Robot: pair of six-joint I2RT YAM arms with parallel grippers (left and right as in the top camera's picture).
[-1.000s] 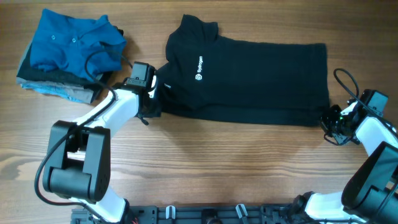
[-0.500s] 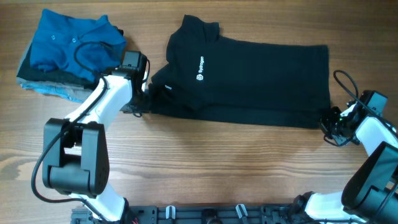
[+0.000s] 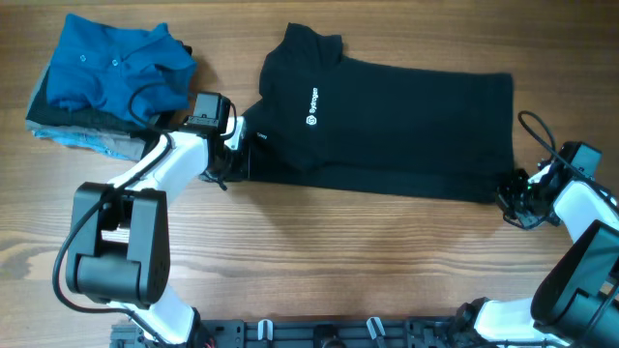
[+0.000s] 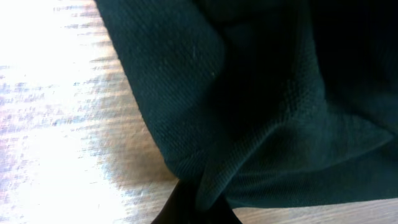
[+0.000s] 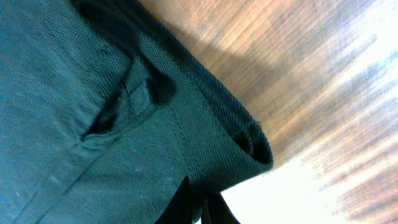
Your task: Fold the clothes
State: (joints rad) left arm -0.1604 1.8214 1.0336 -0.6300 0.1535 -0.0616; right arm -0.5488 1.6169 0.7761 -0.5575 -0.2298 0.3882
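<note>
The black polo shirt [image 3: 387, 116] lies flat across the back middle of the table, collar to the left and white chest logo [image 3: 310, 106] facing up. My left gripper [image 3: 235, 162] sits at the shirt's near left sleeve edge. In the left wrist view a fold of the black fabric [image 4: 261, 93] runs down between the shut fingers of that gripper [image 4: 198, 208]. My right gripper [image 3: 508, 196] is at the near right hem corner. In the right wrist view the hem [image 5: 249, 140] curls over the shut gripper [image 5: 202, 211], which pinches the cloth.
A blue buttoned polo [image 3: 111, 68] lies on a pile of grey and light-blue garments [image 3: 87, 140] at the back left, close to my left arm. A black cable [image 3: 537, 130] loops above the right wrist. Bare wooden table [image 3: 338, 261] stretches along the front.
My left gripper stayed shut on the sleeve edge, drew back to the left, then returned to the right. The right gripper has stayed at the hem corner.
</note>
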